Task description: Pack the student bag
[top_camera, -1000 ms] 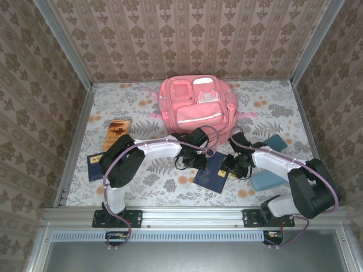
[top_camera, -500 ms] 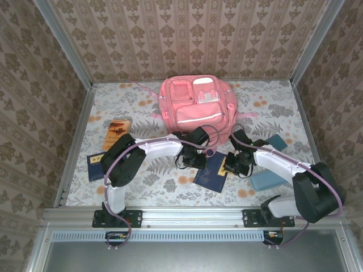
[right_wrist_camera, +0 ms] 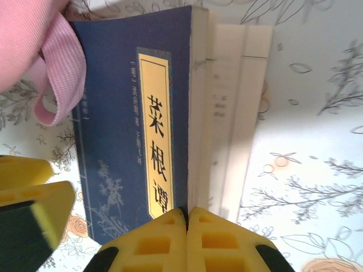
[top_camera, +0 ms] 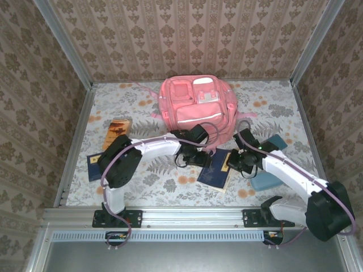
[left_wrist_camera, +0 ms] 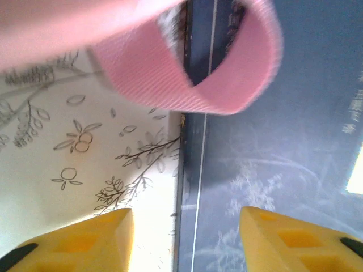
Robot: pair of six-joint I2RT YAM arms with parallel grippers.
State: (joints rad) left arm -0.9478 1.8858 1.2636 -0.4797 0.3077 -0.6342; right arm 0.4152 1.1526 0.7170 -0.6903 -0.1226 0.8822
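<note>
- Your right claw is closed, its pads pressed together on the right edge of the blue cover of the book. The pinch looks thin, right at the rim
- Your left claw stands open and holds nothing, with 1 finger over the table and the other over the book. A loop of pink strap lies just ahead of it, draped across the book's left edge
- The bag lies flat at the far middle of the table, front pockets up, its near edge just beyond both claws. I cannot tell whether its main zip is open
- Step in hand, as I read it: picking up the book, 1 of the loose things to go in. I judge the packing barely begun, and a teal case lies near your right arm
- Next, raise the book slowly and check it comes up whole. With so little cover in the pinch it may fan open or slip
- Mind the strap: it overlaps the book and could drag as the book rises. Your left claw is well placed to take it aside
- Before you carry the book over, the bag needs a mouth wide enough for it, and that likely falls to your left claw
</note>
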